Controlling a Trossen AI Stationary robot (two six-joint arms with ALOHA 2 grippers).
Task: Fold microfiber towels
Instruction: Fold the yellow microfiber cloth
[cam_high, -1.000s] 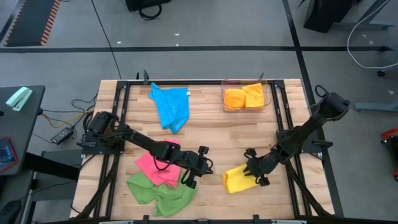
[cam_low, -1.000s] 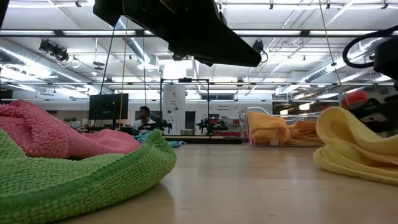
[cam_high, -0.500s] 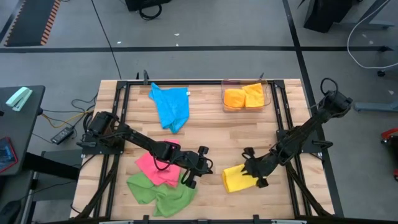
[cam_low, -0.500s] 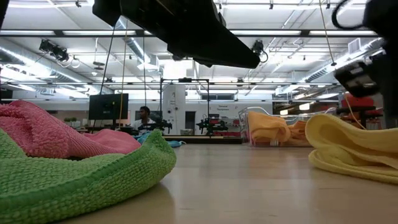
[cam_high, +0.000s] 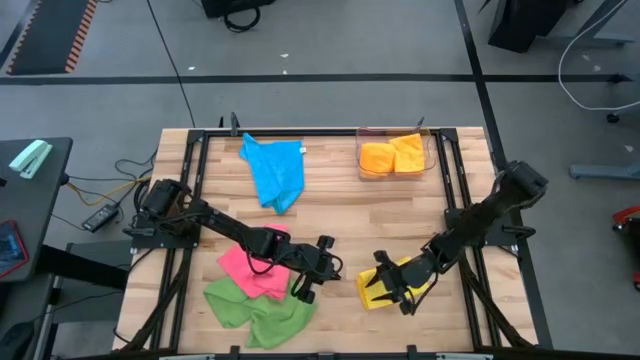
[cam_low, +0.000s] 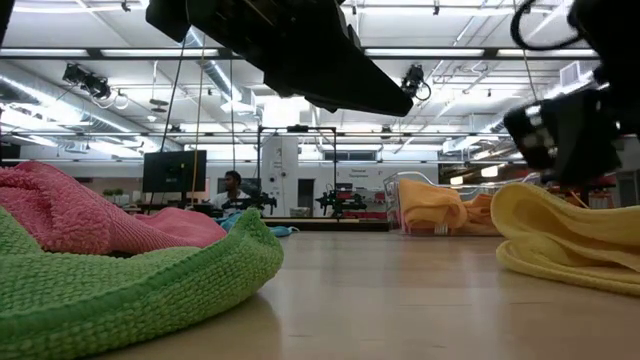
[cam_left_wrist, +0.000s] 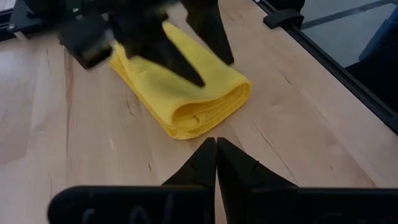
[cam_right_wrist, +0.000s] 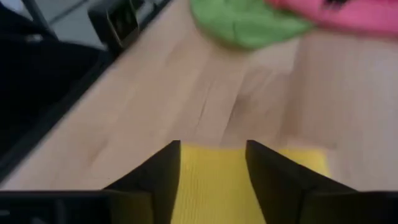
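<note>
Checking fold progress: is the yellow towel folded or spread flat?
Folded. The yellow towel lies as a compact stack with a rounded doubled edge and visible layers.

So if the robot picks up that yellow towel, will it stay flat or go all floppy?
Probably floppy. The yellow towel is soft cloth lying in a rounded fold, so it would likely droop and may come unfolded. It looks light, and its fuzzy weave should give some grip, so it probably won't slip easily. The right end effector stands open over it.
</note>
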